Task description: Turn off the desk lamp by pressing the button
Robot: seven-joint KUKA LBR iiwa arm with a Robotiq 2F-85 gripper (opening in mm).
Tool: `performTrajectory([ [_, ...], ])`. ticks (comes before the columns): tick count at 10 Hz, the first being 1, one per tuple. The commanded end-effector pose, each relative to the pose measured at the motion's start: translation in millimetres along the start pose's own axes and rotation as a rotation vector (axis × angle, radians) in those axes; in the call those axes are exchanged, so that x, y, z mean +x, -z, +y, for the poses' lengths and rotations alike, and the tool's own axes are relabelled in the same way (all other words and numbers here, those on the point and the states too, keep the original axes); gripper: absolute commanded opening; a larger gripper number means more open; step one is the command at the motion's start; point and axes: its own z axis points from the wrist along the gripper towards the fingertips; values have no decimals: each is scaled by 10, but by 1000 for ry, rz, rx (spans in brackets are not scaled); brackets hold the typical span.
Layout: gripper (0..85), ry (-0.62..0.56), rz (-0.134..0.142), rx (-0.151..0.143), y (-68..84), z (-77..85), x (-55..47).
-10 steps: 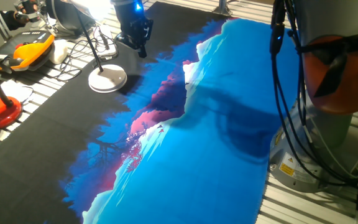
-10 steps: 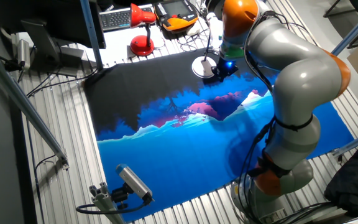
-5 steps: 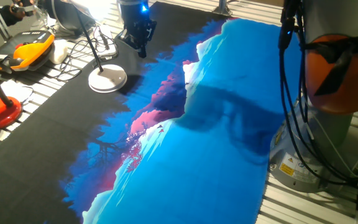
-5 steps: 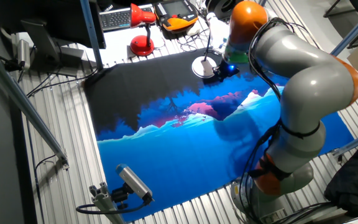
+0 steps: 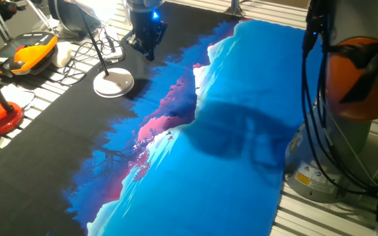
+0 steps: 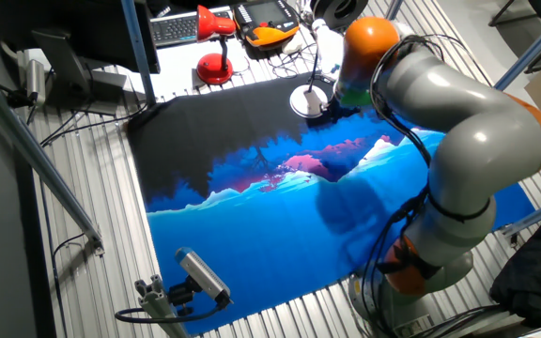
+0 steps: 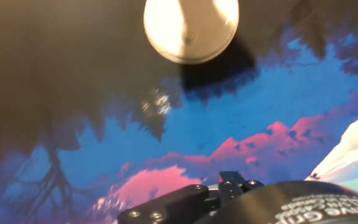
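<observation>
Near the surface's far edge, the tool [image 5: 148, 51] hangs just beside the lit desk lamp's [image 5: 113, 83] white disc base, apart from it; its fingers are fully shut.

Low and close at one table edge for one fixed view, facing across the printed mat [image 5: 195, 151] toward the desk lamp [image 5: 113, 82] at the far left. High and far back for the other fixed view, facing steeply down on the whole mat [image 6: 280, 225], lamp [image 6: 306, 99] near the top. Hand view close above the mat [image 7: 166, 143], aimed at the lamp's base [image 7: 191, 28]; mat and lamp shared by all three.
</observation>
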Motion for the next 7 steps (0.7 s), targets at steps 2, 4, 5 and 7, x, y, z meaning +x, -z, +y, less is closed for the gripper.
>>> performTrajectory([
  [2, 0, 4, -35, 35, 1, 6, 3],
  [4, 0, -7, -64, 31, 1, 6, 3],
  [5, 0, -13, -78, 55, 1, 6, 3],
  [7, 0, -14, -102, 62, 1, 6, 3],
])
